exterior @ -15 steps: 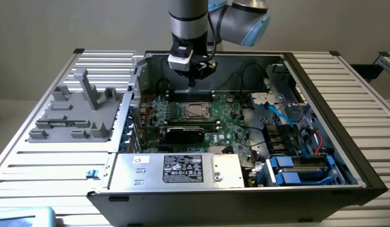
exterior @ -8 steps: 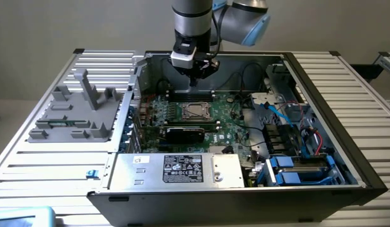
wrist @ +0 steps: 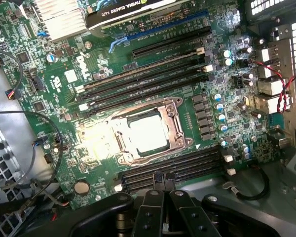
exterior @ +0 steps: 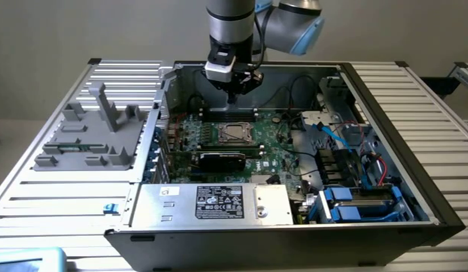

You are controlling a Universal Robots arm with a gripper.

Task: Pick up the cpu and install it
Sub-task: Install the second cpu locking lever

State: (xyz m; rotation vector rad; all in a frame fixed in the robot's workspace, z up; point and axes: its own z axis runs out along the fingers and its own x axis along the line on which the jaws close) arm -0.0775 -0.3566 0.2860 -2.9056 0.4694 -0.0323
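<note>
Hanging over the open computer case (exterior: 415,170), the gripper (exterior: 232,97) has its fingers (wrist: 155,178) pressed together with nothing between them; in the wrist view the two black tips meet in a narrow point just above the memory slots (wrist: 172,170). That empty, shut posture suggests the hand is free of any load, and its place above the back part of the motherboard (exterior: 279,153) keeps it clear of the parts below.

Near the fingertips, the cpu (wrist: 147,133) lies flat in the socket (wrist: 153,129), its pale metal top catching the light, framed on all sides by the metal bracket. It sits level and square to the frame, which looks like a chip seated where it belongs rather than one waiting to be fetched. In the exterior view the same chip (exterior: 235,133) shows at the board's middle, almost straight under the gripper.

Farther out, the black graphics card (exterior: 222,160) stands just beside the socket toward the power supply (exterior: 211,204). A grey plastic holder (exterior: 93,136) rests on the slatted table (exterior: 438,119) at the exterior view's left, right beside the case.
</note>
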